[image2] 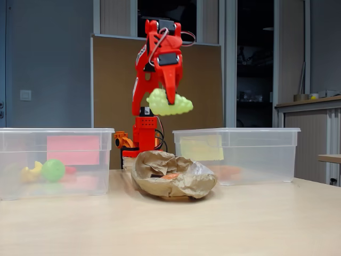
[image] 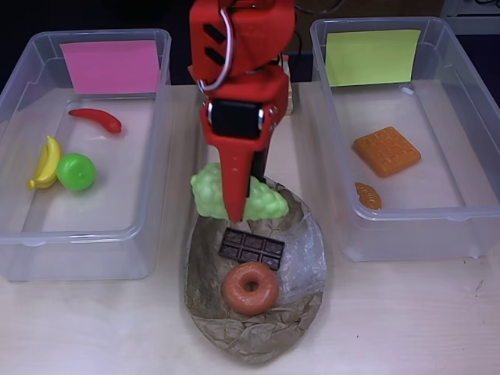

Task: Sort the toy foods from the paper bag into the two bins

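Gripper: the red gripper (image2: 169,101) is closed on the pale green grapes (image2: 169,105), holding them in the air well above the table, as the fixed view shows.
Grapes, position: in the overhead view the grapes (image: 269,201) hang over the far rim of the paper bag (image: 258,344), between the two bins.
Grapes, handling: probably light, hollow, stiff plastic; the lumpy surface gives the fingers something to bite, but the bunch sticks out to both sides of the jaws and could swivel. A hold across the middle looks best.
Left in bag: a dark chocolate bar (image: 251,248) and a brown donut (image: 250,287), just beside each other.
Pink-sheet bin (image: 23,250): holds a red chili (image: 97,119), yellow bananas (image: 45,163) and a green apple (image: 76,171).
Yellow-green-sheet bin (image: 469,226): holds an orange waffle (image: 386,151) and a croissant (image: 367,195).
Judgement: fruit sits by the pink sheet, so the grapes likely belong there.
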